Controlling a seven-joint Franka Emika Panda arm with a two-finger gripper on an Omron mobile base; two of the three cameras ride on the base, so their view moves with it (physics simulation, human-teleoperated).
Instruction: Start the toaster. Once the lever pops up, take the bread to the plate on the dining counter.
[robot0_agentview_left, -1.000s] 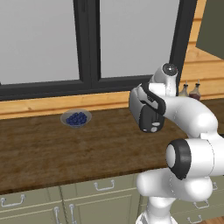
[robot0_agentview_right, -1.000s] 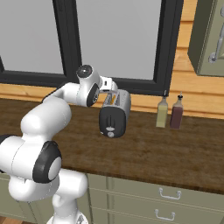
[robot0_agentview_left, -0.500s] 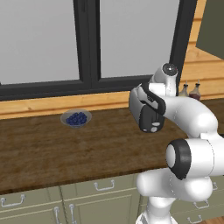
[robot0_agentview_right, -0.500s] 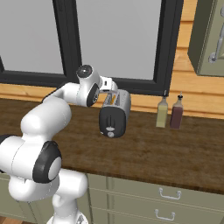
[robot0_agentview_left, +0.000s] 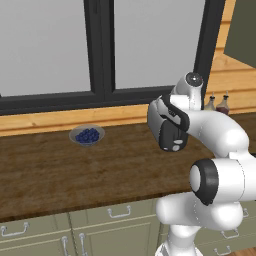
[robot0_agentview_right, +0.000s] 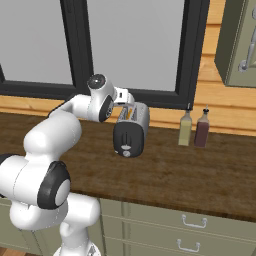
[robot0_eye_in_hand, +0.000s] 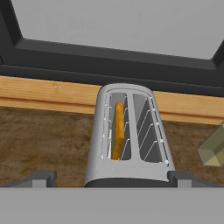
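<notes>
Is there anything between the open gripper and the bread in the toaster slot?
Nothing visible. In the hand view the gripper is open above the toaster, and the bread stands on edge in the left slot, with clear space over it.

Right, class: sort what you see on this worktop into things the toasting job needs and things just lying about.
Needed for the job:
toaster
bread, standing in the toaster's left slot
gripper, open

Just lying about:
bowl of blueberries
two bottles
</notes>
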